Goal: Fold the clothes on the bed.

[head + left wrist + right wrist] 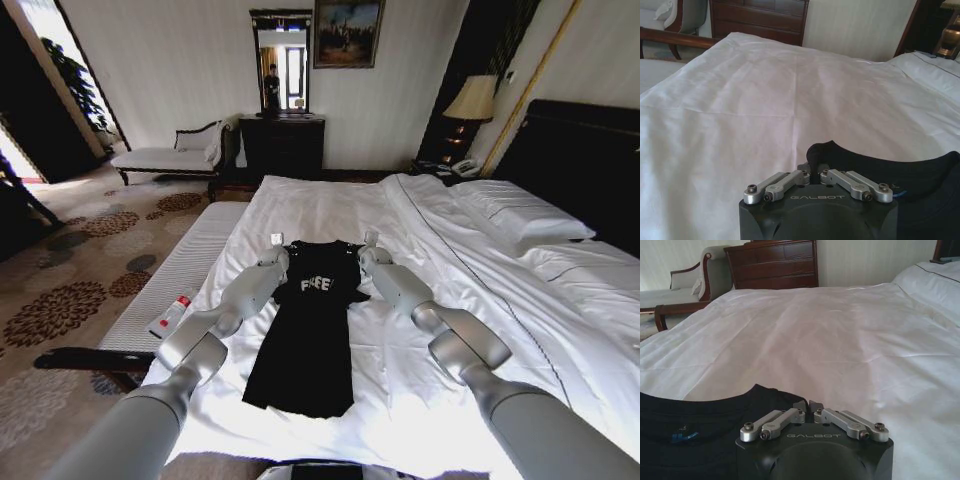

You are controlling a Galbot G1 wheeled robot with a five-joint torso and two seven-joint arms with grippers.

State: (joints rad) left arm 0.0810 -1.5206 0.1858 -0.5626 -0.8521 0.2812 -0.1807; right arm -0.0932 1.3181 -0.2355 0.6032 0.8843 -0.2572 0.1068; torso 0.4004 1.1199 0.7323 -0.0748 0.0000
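Both arms reach forward from the near edge of the head view to the top of the black shirt (310, 330), which lies flat and lengthwise on the white bed (520, 330), collar toward the far end and white lettering on the chest. At the shirt's left shoulder, the left gripper (812, 171) has its fingers drawn together with a fold of black cloth rising between the tips, so it appears to be pinching the shoulder edge. At the right shoulder, the right gripper (808, 405) has its tips nearly touching at the edge of the cloth; whether fabric is caught between them cannot be confirmed. Risk 1: an uneven hold. If one side grips and the other does not, lifting would raise a single shoulder and twist the garment. Risk 2: the sheet could be pinched along with the shirt, since both are soft and pressed together, and the bedding would then drag. Risk 3: a shallow pinch near the collar may slip under the weight of the long lower body.
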